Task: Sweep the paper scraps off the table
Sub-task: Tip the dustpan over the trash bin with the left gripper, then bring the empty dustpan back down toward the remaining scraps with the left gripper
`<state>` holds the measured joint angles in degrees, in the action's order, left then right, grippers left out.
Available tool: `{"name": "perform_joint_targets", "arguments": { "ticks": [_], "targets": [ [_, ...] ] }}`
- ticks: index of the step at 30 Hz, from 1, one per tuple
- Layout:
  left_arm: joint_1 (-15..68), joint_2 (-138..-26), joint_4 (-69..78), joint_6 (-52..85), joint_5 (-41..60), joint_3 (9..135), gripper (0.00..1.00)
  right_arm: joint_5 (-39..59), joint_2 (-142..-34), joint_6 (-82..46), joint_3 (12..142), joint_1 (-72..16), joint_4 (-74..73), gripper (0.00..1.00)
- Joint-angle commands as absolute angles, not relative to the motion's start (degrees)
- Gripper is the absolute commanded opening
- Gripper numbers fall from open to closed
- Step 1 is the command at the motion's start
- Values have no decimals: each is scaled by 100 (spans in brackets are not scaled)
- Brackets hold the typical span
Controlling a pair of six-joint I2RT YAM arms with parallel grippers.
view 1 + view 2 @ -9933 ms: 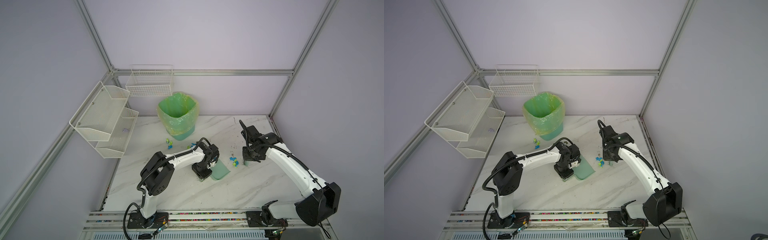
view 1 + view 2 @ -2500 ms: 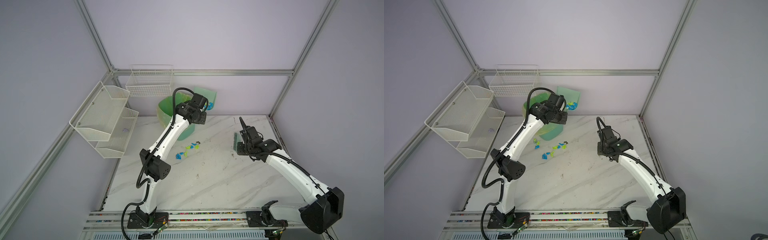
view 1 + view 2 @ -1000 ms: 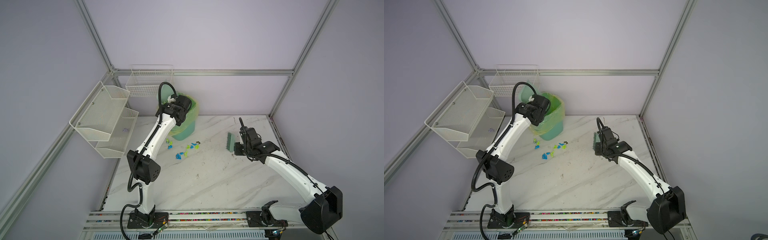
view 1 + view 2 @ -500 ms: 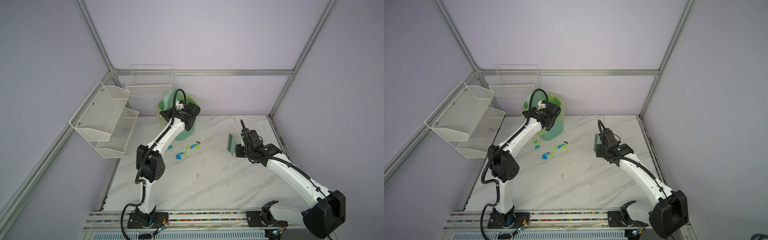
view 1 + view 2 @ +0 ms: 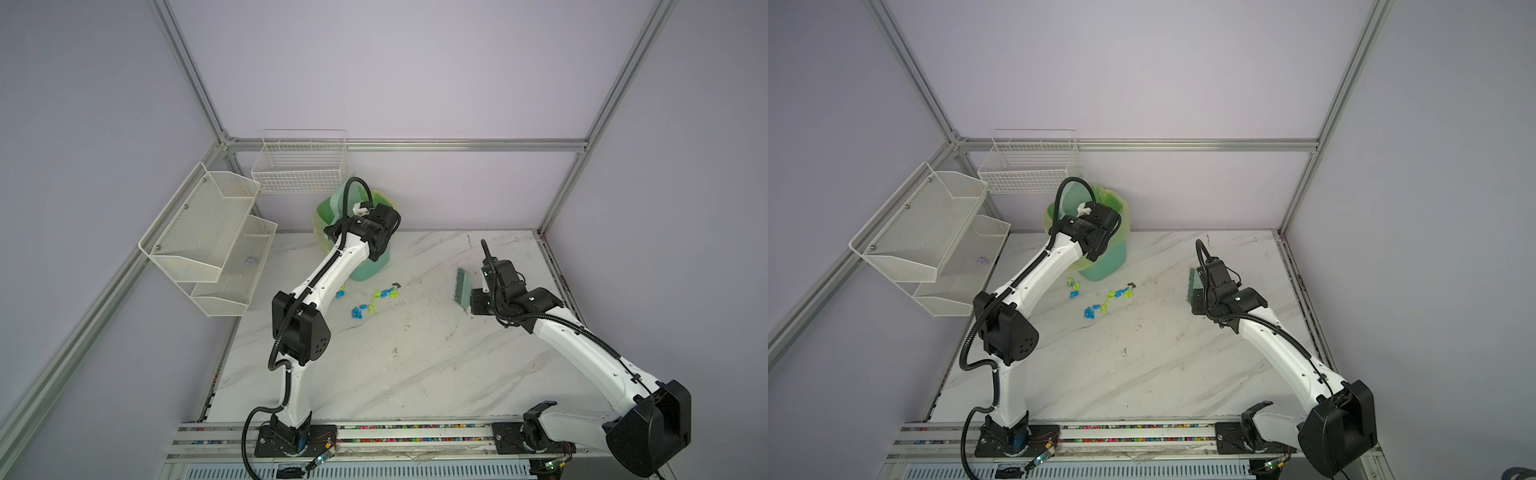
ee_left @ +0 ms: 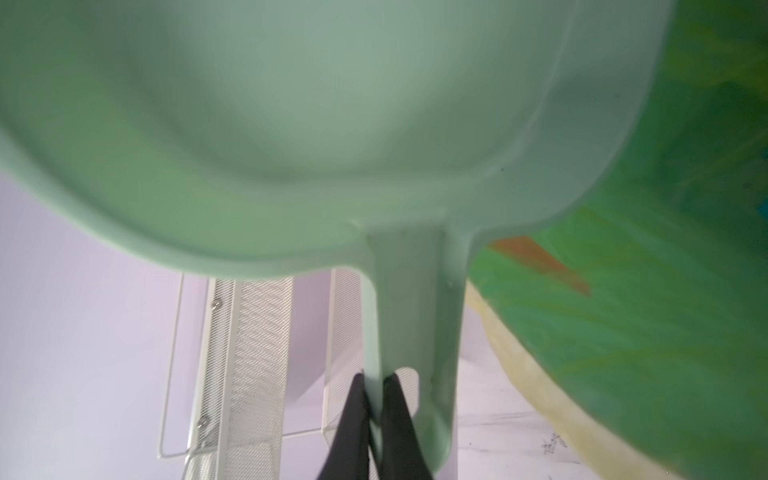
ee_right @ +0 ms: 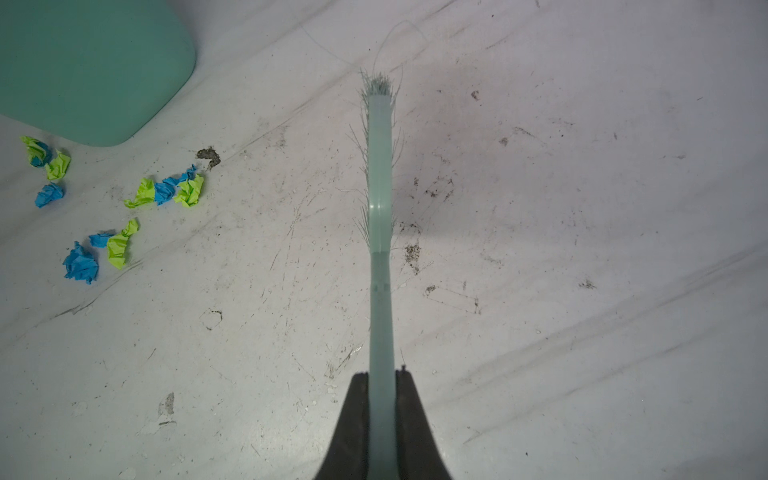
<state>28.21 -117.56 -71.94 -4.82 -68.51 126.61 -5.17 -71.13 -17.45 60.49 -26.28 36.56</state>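
Left gripper (image 6: 376, 395): we see its jaws clamped on the handle of the pale green dustpan (image 6: 291, 124), which is tipped at the mouth of the green-lined bin (image 5: 368, 266). Blur leaves us unsure whether the pan touches the liner.
Right gripper (image 7: 381, 380): we see it pinching the hand brush (image 7: 380, 166) by its handle, above the marble table (image 5: 415, 374).
Paper scraps (image 5: 365, 301): we find blue and lime wads on the table beside the bin's base, well apart from the brush.
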Motion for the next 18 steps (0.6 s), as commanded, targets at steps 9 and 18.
{"name": "perform_joint_targets", "arguments": {
  "ticks": [9, 18],
  "targets": [
    [2856, -11082, -8139, 949, -5032, 13544, 0, -299, -7307, -1793, 6369, -2610, 3446, 0],
    [2857, -10489, -8148, 1006, -4171, 13267, 0, 195, -7611, -2023, 6502, -2628, 3122, 0]
  ]
}}
